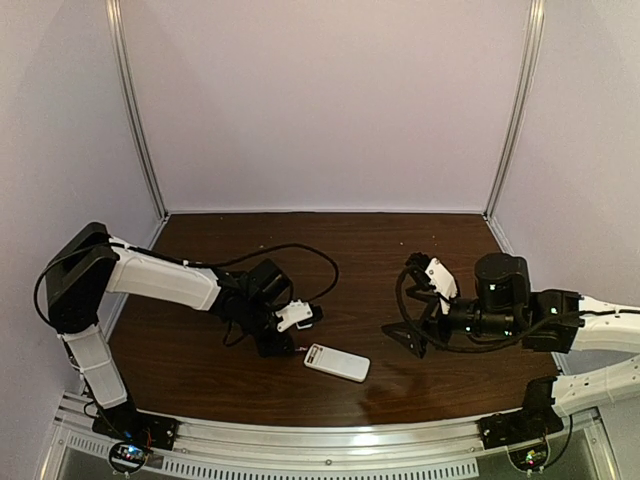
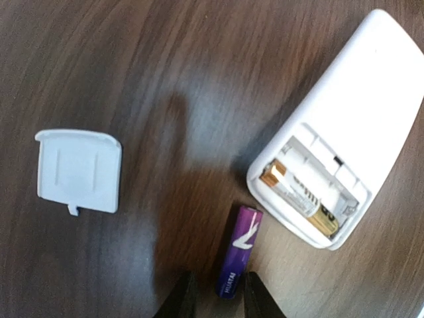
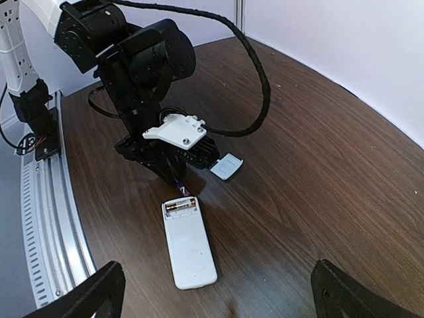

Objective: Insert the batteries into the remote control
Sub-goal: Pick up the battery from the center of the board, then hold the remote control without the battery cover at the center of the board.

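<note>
The remote control (image 2: 358, 112) lies back up on the table, its battery compartment open at the end nearest my left gripper. A gold-brown battery (image 2: 305, 195) sits in one slot; the slot beside it is bare. The purple battery (image 2: 238, 252) lies on the wood just outside the compartment. My left gripper (image 2: 218, 295) is down over the battery's near end, one finger close against it and a small gap at the other, so it is open. My right gripper (image 3: 218, 305) hangs wide open and holds nothing, well short of the remote control (image 3: 189, 245).
The detached white battery cover (image 2: 79, 171) lies flat on the table, behind the purple battery. In the top view the remote (image 1: 337, 362) sits near the front edge, between the two arms. A black cable loops behind the left arm.
</note>
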You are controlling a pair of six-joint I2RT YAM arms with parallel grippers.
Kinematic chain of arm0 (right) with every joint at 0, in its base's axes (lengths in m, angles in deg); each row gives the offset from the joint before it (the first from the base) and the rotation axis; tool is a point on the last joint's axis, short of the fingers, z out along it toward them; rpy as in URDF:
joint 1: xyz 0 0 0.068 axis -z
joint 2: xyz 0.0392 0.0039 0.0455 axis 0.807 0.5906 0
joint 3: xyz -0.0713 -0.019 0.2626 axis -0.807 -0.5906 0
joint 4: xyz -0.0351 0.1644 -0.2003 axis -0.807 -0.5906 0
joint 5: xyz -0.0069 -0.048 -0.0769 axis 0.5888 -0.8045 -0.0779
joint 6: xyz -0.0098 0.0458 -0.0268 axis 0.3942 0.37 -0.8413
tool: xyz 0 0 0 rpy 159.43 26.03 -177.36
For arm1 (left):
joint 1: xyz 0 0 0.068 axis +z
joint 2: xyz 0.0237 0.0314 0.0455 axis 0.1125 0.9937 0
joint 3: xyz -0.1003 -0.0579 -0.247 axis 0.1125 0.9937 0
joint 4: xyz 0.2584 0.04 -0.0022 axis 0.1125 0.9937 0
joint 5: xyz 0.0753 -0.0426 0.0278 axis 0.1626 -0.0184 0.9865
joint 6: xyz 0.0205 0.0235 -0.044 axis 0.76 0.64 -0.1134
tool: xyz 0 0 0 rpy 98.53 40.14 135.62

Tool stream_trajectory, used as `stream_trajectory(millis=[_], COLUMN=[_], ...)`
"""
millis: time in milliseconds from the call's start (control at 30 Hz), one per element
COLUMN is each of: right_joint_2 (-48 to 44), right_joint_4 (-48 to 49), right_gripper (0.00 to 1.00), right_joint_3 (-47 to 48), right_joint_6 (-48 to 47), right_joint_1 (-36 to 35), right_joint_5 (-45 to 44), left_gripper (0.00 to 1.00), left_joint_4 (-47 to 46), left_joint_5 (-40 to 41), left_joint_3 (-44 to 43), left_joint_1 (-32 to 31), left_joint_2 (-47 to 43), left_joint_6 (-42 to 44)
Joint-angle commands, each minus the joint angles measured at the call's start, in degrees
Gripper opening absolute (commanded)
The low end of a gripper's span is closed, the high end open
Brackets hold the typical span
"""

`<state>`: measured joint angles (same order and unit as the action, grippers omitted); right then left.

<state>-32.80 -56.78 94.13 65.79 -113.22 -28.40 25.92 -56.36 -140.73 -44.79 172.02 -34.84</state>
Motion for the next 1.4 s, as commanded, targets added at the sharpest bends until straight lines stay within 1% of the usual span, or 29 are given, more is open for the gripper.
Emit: stream_trajectory(millis=[0, 67, 167, 400, 533, 633, 767, 933, 1000, 1100, 1167, 1267, 1367], right_joint_2=[-0.75, -0.96, -1.06, -1.17, 1.80, 5.88, 11.60, 20.28, 23.73, 27.15, 28.97, 32.51, 36.07], right_joint_4=[0.64, 0.77, 0.60, 1.10, 1.20, 0.90, 0.05, -0.82, -0.81, 0.06, 0.88, 1.13, 1.11], right_gripper=[1.00, 1.00, 1.00, 1.00, 1.00, 1.00, 1.00, 1.00, 1.00, 1.00, 1.00, 1.00, 1.00], right_joint_3=[-1.42, -1.42, -1.33, -2.64, -3.38, -2.64, -1.19, 1.08, 1.90, 2.99, 3.45, 4.63, 5.89], right_joint_6=[1.02, 0.94, 0.80, 2.00, 2.89, 2.81, 1.72, -0.59, -1.54, -2.40, -2.46, -4.72, -5.64], right_joint_1=[-0.09, -0.07, -0.04, -0.14, -0.20, -0.52, -0.97, -2.11, -2.58, -3.02, -3.07, -3.10, -3.08], right_joint_5=[-0.08, -0.19, -0.52, -0.47, -0.97, -1.93, -2.40, -2.71, -2.61, -1.66, -1.64, -1.41, -0.60], left_gripper=[0.26, 0.26, 0.22, 0.08, 0.00, 0.00, 0.00, 0.00, 0.00, 0.00, 0.00, 0.00, 0.00], left_joint_4=[-0.86, -0.87, -0.79, -0.19, -1.12, -1.71, -3.39, -7.44, -8.77, -10.80, -9.86, -3.48, -3.08], left_joint_5=[-2.65, -3.88, -3.93, -4.61, -3.45, -2.39, -3.77, -3.66, -2.64, 0.71, 1.62, 5.45, 6.03], left_joint_3=[-1.91, -2.10, -2.63, -2.54, -2.13, -2.18, -1.64, 0.54, 1.44, 3.55, 3.78, 1.02, 1.06], left_joint_1=[-0.89, -1.32, -1.51, -1.71, -1.75, -1.28, -0.26, 0.52, 0.62, 0.64, 0.62, 0.62, 0.62], left_joint_2=[1.99, 2.52, 3.33, 3.26, 1.32, -0.99, -5.02, -11.35, -13.53, -16.43, -17.03, -15.41, -15.20], left_joint_6=[2.23, 2.85, 3.07, 2.99, 0.66, -2.24, -7.15, -13.63, -15.35, -20.22, -22.10, -26.26, -27.78])
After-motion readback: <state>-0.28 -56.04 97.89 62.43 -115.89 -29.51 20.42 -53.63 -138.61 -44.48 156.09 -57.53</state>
